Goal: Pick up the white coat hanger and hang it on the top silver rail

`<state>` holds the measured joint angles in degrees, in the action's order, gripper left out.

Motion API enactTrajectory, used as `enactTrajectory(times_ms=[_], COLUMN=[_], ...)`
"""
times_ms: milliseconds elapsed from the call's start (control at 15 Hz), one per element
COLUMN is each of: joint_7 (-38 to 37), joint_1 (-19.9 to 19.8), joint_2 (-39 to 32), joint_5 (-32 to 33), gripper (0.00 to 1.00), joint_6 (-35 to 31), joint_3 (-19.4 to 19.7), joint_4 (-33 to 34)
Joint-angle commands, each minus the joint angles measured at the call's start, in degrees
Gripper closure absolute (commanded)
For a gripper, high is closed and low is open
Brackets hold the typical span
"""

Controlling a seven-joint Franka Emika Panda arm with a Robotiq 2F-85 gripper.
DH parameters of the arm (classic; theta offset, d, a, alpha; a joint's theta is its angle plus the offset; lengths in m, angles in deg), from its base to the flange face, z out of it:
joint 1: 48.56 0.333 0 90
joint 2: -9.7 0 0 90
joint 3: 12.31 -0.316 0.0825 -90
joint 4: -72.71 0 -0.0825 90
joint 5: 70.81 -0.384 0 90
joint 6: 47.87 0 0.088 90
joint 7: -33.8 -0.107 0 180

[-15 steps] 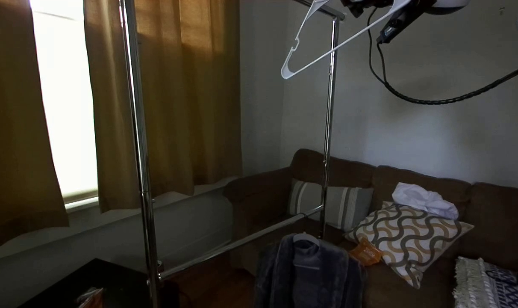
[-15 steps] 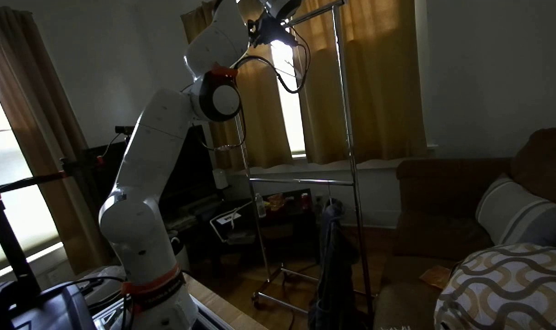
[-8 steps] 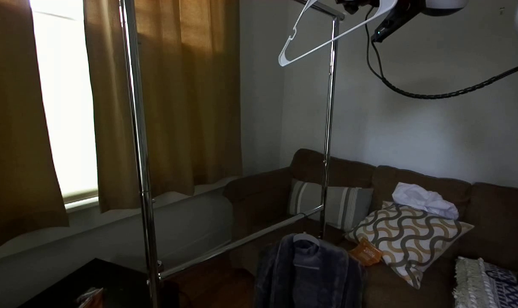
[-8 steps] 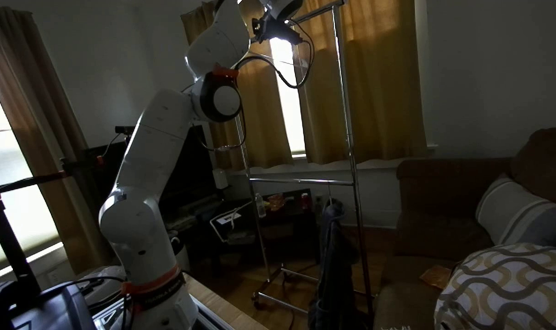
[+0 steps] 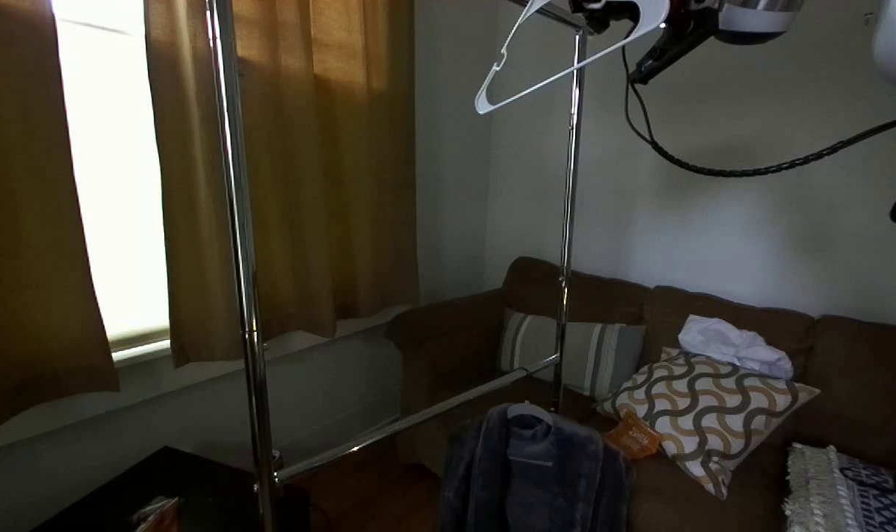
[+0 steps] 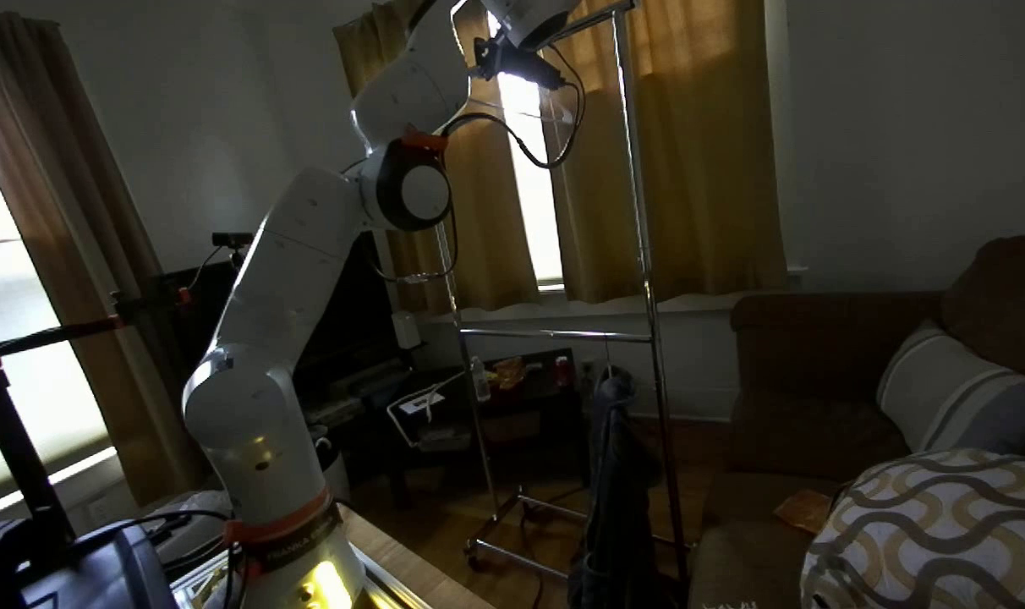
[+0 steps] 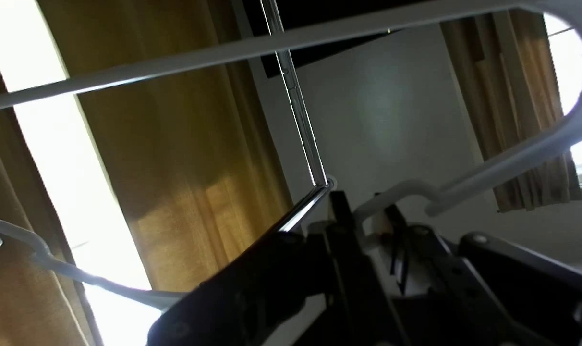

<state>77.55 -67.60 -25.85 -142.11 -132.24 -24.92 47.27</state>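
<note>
Gold curtains [image 5: 322, 148] behind! My gripper [image 7: 366, 205] pinches the white coat hanger [image 7: 224, 54] high, presumably to reach the top silver rail [image 7: 300, 214], wrist-view nine o'clock.

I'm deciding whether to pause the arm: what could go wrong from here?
I can't make out the hook of the white coat hanger, so it might miss the top silver rail. The gripper seems to pinch one shoulder, so bumping the rail could twist the hanger. The black cable looping below the gripper may snag on the rack.
</note>
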Motion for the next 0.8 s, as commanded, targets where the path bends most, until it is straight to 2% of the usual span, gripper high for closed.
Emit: enactTrajectory(times_ms=[0, 733], joint_7=[1.2, -0.4], joint_1=[-0.2, 0.5], joint_2=[-0.9, -2.9], joint_5=[-1.6, -3.5], gripper=[0.96, 0.96], joint_6=[-1.7, -5.6], joint_3=[-0.7, -1.2], joint_4=[0.0, -0.1])
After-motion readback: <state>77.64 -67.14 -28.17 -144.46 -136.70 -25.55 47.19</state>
